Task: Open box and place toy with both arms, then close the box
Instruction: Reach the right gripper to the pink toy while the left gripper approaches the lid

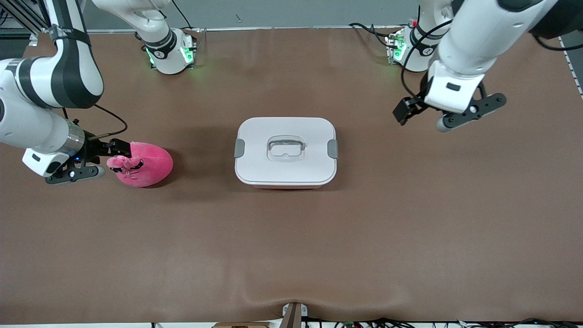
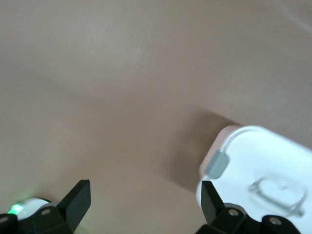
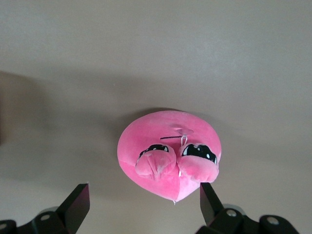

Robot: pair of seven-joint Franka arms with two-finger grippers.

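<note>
The pale pink box (image 1: pixel 286 180) stands mid-table with its white lid (image 1: pixel 286 132) on. Its grey clips (image 1: pixel 239 148) (image 1: pixel 333 149) sit at both ends and its clear handle (image 1: pixel 285 148) in the middle. The hot-pink plush toy (image 1: pixel 148 164) lies toward the right arm's end of the table. My right gripper (image 1: pixel 119 157) is open, well above the toy, and the toy (image 3: pixel 168 151) lies ahead of its fingers (image 3: pixel 78 197). My left gripper (image 1: pixel 421 118) is open and empty, up over bare table toward the left arm's end. The left wrist view shows the box (image 2: pixel 265 161) and my left gripper (image 2: pixel 144 200).
The brown mat (image 1: pixel 291 246) covers the table. The two arm bases (image 1: pixel 171 54) (image 1: pixel 410 50) stand at the edge farthest from the front camera, with cables beside the left arm's base. A small fitting (image 1: pixel 294 314) sits at the table's nearest edge.
</note>
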